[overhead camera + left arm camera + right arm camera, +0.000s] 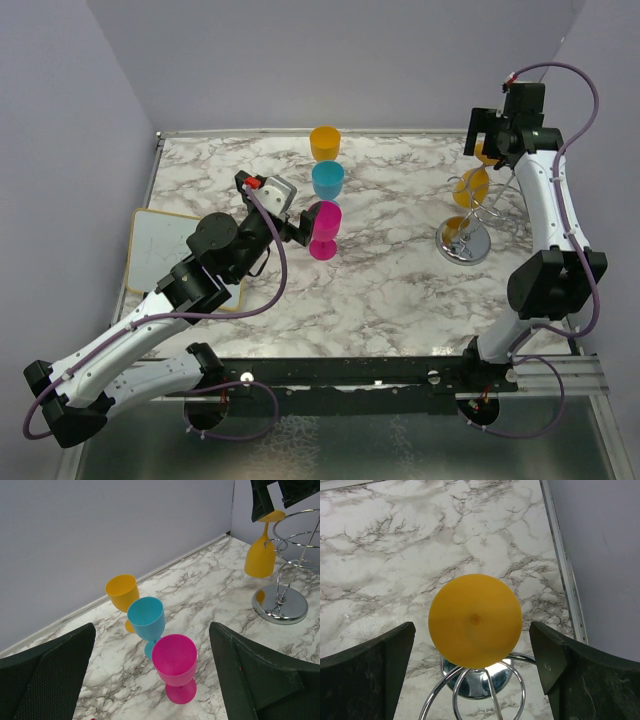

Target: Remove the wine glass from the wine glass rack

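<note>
Wine glass (475, 620) hangs foot-up on the wine glass rack (280, 605).
My right hand (490, 138), spread wide and empty, hovers over its foot; a crooked lift could snag the stem and pull everything over.

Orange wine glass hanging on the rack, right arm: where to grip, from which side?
Probably the round foot of the orange wine glass, from above at a slant. It hangs bowl-down on the wine glass rack, so the foot faces up, flat, right under the open right gripper; the rack's wire arms crowd the stem.
</note>
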